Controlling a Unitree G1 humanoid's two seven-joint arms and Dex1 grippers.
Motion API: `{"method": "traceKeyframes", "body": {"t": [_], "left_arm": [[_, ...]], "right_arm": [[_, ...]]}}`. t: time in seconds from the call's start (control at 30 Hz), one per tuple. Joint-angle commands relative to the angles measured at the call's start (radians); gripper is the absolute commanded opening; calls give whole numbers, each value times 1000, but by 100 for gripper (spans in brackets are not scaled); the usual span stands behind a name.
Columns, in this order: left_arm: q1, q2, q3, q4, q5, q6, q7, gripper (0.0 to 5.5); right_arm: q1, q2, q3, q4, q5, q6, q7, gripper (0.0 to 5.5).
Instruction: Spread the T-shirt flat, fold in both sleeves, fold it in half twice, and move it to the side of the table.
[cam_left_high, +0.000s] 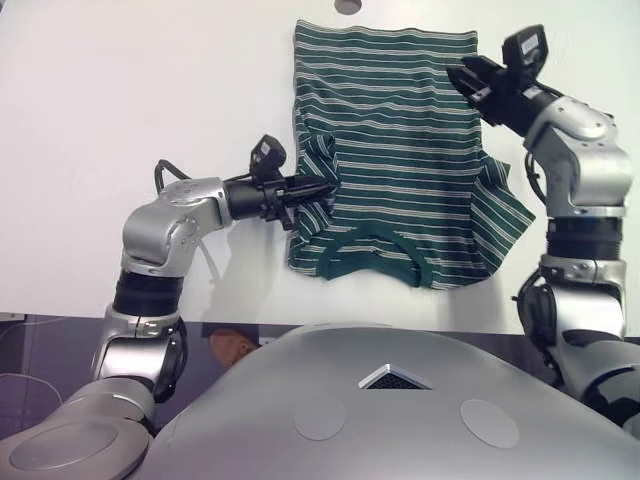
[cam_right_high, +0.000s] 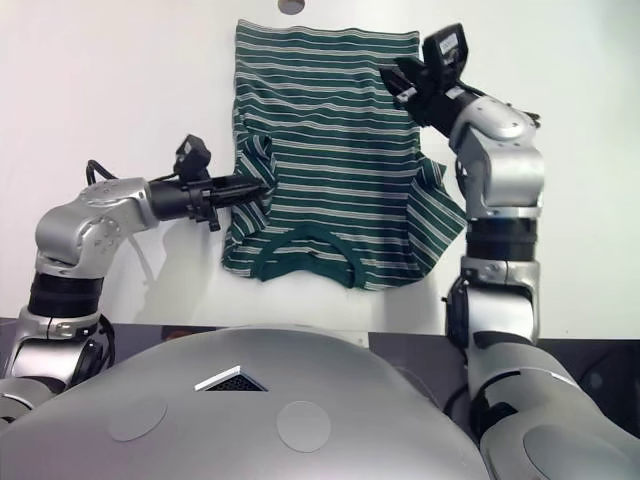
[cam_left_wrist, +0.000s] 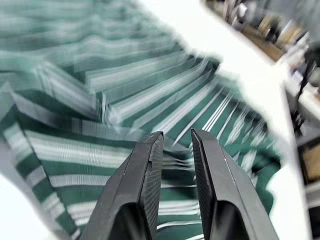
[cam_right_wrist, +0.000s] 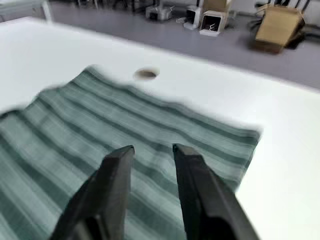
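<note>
Bright, even light casts soft shadows on table (cam_left_high: 120, 90).

Head stereo overhead, wrist cameras close over T-shirt (cam_left_high: 400, 150)

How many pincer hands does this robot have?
2. The left gripper is at the left sleeve of the T-shirt; the right gripper is at its far right edge.

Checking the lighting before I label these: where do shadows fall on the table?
Left eye view: a soft shadow lies on the table below the left gripper and arm, a thin one along the T-shirt's near edge. Right wrist view: the table is evenly lit.
</note>
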Motion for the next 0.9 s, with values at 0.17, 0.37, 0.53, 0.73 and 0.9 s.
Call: {"method": "traceKeyframes", "body": {"t": [0.17, 0.37, 0.53, 0.73, 0.9], "left_arm": [[75, 58, 182, -145, -111, -12, 26, 103], [14, 72, 165, -122, -121, -3, 35, 103], [-14, 79, 141, -92, -114, -13, 24, 103], [8, 58, 125, -58, -90, -54, 41, 103], [-2, 49, 108, -42, -87, -70, 52, 103]], "right_arm": [[487, -353, -280, -181, 142, 41, 370, 166], [494, -338, -30, 39, -92, -115, 260, 166], [475, -320, -58, 69, -20, -131, 254, 166], [385, -401, -208, 74, 135, -25, 332, 166], [435, -406, -66, 90, 55, -73, 366, 166]]}}
